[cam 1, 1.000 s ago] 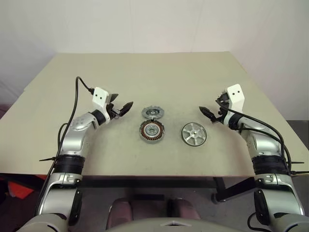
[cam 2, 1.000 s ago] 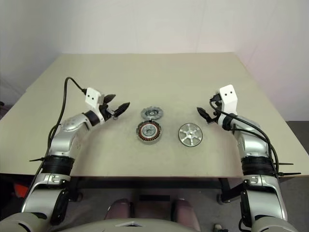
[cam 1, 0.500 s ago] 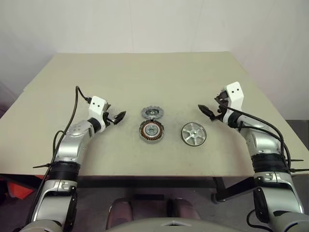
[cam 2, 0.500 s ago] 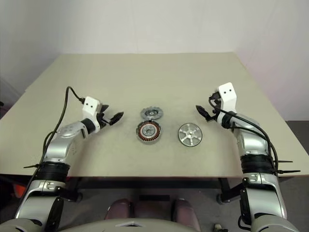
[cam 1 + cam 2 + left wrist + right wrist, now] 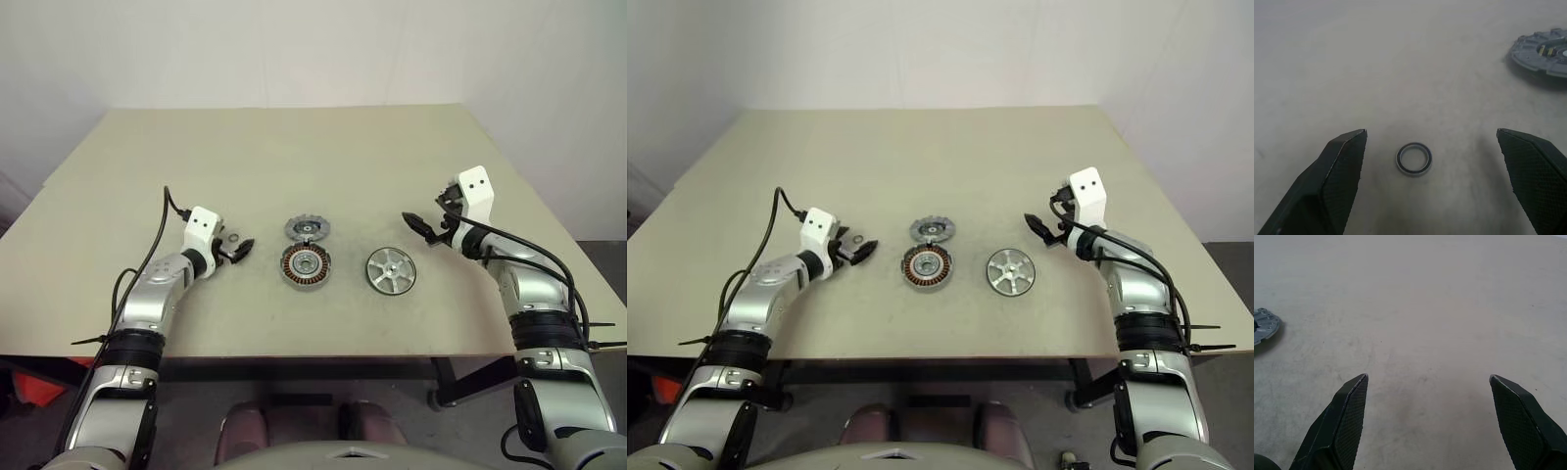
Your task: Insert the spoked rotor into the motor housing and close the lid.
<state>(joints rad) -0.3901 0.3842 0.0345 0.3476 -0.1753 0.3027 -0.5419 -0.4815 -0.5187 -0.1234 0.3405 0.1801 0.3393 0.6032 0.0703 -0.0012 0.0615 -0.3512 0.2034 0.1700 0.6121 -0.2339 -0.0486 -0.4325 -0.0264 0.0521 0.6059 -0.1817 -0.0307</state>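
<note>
The spoked rotor (image 5: pixel 392 269), a bright silver disc, lies flat right of centre on the table. Left of it sits the motor housing (image 5: pixel 308 264), its copper windings facing up. The lid (image 5: pixel 309 228), with its dark notched rim, lies just behind the housing and appears again in the left wrist view (image 5: pixel 1542 51). My left gripper (image 5: pixel 238 249) is open, low over the table to the left of the housing, with a small ring (image 5: pixel 1414 159) lying between its fingers (image 5: pixel 1342 166). My right gripper (image 5: pixel 419 225) hovers open and empty behind and to the right of the rotor.
The beige table (image 5: pixel 313 147) runs far back behind the parts. Its front edge (image 5: pixel 294 357) lies close below the arms. The small ring (image 5: pixel 232 237) rests loose on the tabletop beside the left fingertips.
My left gripper has sunk toward the table and drawn back to the left, ending low over the small ring. The right arm and the three parts have stayed put.
</note>
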